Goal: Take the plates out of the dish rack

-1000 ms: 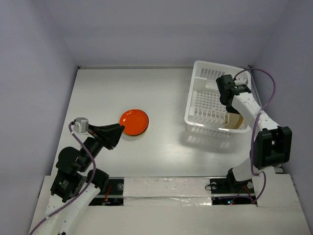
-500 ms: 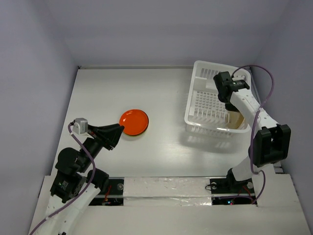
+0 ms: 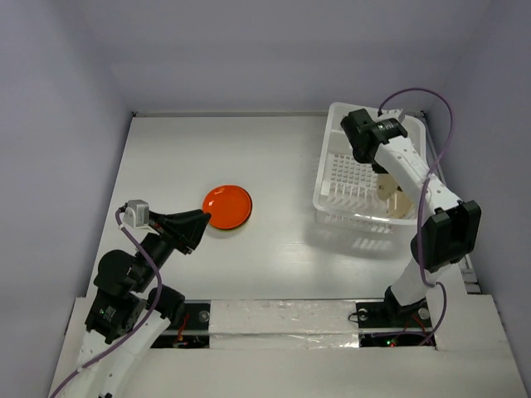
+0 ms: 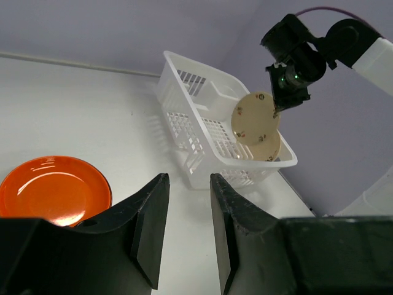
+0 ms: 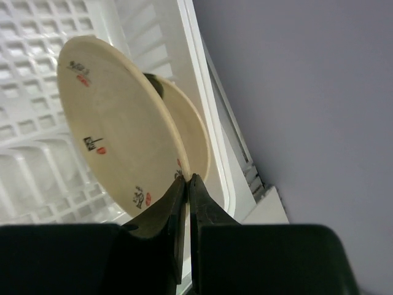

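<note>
White arms [image 3: 408,168], black joints, purple cables [image 3: 453,124]

The left arm sat folded low near its base, the left pincer [image 4: 187,184] pointing forward, fingers partly parted and holding nothing. The right arm stretched far out, the right pincer [image 5: 186,179] pinching a cream plate [image 5: 116,123] at its rim.

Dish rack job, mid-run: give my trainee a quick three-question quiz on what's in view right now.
1. True or false: the right fingers pinch a cream plate by its rim.
2. How many cream plates show at the dish rack?
3. The orange plate lies: A in the dish rack; B on the table; C on another plate.
Key: 1 true; 2 two; 3 B.
</note>
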